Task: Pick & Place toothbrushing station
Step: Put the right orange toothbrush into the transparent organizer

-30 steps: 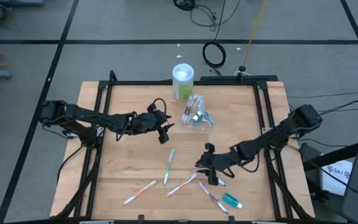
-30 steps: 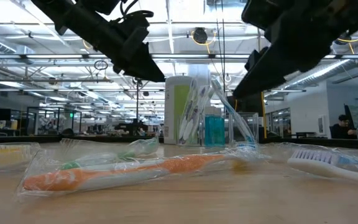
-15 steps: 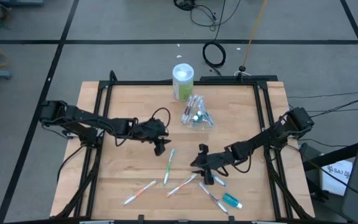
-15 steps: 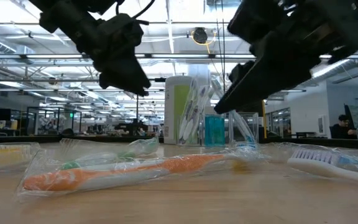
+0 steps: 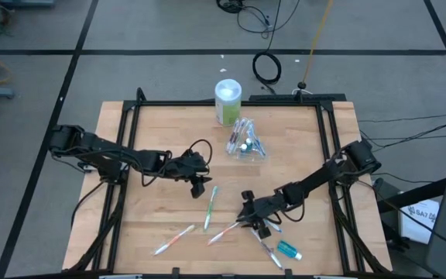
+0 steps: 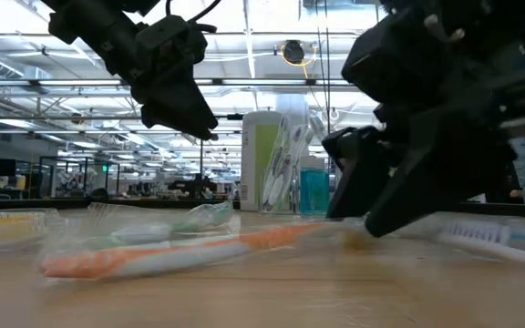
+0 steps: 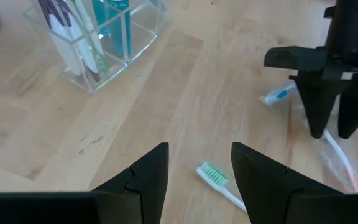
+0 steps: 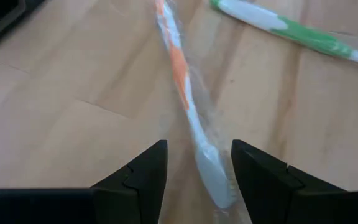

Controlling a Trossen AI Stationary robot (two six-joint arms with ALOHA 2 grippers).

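left gripper: spread and holding nothing; I have it hovering above the surface, just beside the bristle end of the green brush
green brush: lies just past my left fingertips in the left wrist view, head nearest the gripper, long axis running away toward the near edge of the surface
holder: clear, already carrying several brushes and a tube, standing well back from both grippers beside the green-white canister
orange brush: wrapped in clear film, lying slantwise on the surface; its white end sits right between my right fingers in the right wrist view, long axis running straight ahead of them
right gripper: spread, nothing pinched yet, low over the orange brush's upper end
nearer arm: I judge the right for the orange brush, the left for the green one
blue brush: just beyond the right gripper, near the teal tube
next move, my guess: lower the right gripper and close across the handle, since the fingers straddle it already
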